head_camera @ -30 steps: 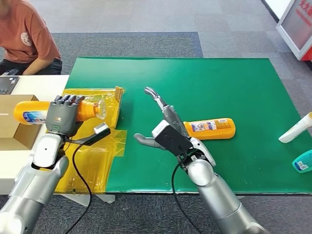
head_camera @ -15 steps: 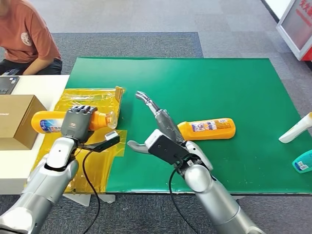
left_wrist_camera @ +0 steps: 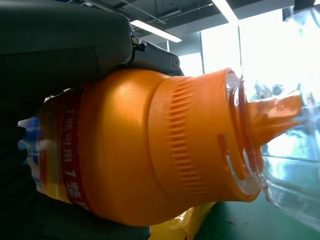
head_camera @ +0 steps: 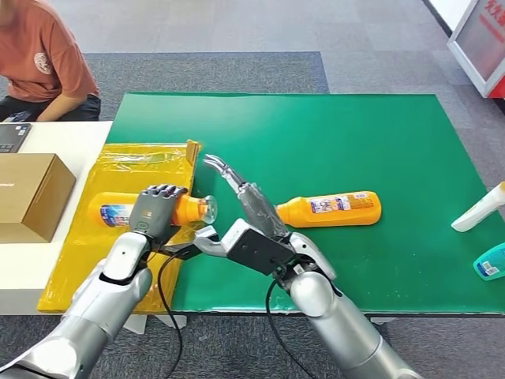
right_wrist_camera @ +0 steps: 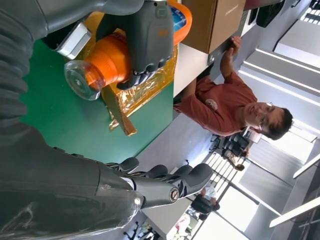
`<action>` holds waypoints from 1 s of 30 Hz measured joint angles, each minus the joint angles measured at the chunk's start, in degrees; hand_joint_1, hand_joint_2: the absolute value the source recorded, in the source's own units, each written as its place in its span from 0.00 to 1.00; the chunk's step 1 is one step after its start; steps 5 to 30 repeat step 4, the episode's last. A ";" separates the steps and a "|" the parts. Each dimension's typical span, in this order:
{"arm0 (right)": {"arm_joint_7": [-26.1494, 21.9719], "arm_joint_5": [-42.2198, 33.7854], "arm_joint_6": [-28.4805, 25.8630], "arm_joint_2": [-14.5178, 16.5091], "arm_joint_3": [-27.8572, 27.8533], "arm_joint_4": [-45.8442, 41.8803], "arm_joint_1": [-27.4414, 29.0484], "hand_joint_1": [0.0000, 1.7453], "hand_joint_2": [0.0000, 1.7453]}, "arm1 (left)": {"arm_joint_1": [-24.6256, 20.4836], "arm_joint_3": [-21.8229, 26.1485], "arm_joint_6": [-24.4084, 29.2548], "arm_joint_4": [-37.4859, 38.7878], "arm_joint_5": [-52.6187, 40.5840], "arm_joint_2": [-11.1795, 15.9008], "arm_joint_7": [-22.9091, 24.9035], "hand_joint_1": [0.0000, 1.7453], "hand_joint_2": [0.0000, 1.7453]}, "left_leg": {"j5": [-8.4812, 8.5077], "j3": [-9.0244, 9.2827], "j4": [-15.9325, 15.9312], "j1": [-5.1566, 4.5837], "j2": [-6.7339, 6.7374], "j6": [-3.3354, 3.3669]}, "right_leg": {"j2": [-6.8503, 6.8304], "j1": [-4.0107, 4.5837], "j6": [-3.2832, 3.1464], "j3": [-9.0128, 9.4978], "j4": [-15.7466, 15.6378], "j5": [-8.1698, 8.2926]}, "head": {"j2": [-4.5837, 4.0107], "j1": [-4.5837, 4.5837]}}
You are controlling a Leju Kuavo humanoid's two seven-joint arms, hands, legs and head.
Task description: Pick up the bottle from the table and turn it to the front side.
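- Left hand (head_camera: 156, 212) is wrapped around an orange bottle (head_camera: 113, 214), holding it on its side above the yellow plastic sheet (head_camera: 89, 260), clear cap (head_camera: 207, 209) pointing toward the green mat (head_camera: 334, 142).
- Left wrist view, up close: the bottle's ribbed orange collar (left_wrist_camera: 188, 135) and pointed nozzle sit under that transparent cap, dark fingers (left_wrist_camera: 68, 40) clamped over the body.
- Right hand (head_camera: 238, 213) is spread and holding nothing, fingers stretched out just beside the capped end of the held bottle; whether it touches the cap, I cannot tell.
- Right wrist view shows the same pairing: left hand gripping the bottle, right hand's fingers (right_wrist_camera: 166, 177) fanned apart.
- Bottle count: two orange ones. The second bottle (head_camera: 331, 209) lies flat on the green mat, label up, just past the right hand.
- Far right edge of the surface (head_camera: 71, 138): one white bottle-like item (head_camera: 479, 208), one teal item (head_camera: 491, 262), both cut off.
- One brown cardboard box (head_camera: 32, 193) sits on the white part of the surface, beside the yellow sheet.
- One person in a rust-coloured shirt (head_camera: 42, 59) sits beyond the far left corner.
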 joint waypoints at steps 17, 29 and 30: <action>0.00 0.00 0.00 0.05 0.51 0.00 0.00 0.00 1.00 | 0.03 -0.28 0.19 0.63 0.36 -0.50 -0.20 0.00 1.00 | 0.00 0.00 0.00 0.00 0.00 0.00 | 0.00 0.00 0.00 0.00 0.00 0.00 | 0.00 -0.01; 0.00 0.00 0.00 0.05 0.51 0.00 0.00 0.00 1.00 | 0.03 -0.28 0.19 0.63 0.36 -0.50 -0.20 0.00 1.00 | 0.00 0.00 0.00 0.00 0.00 0.00 | 0.00 0.00 0.00 0.00 0.00 0.00 | 0.00 -0.01; 0.00 0.00 0.00 0.05 0.51 0.00 0.00 0.00 1.00 | 0.03 -0.28 0.19 0.63 0.36 -0.50 -0.20 0.00 1.00 | 0.00 0.00 0.00 0.00 0.00 0.00 | 0.00 0.00 0.00 0.00 0.00 0.00 | 0.00 -0.01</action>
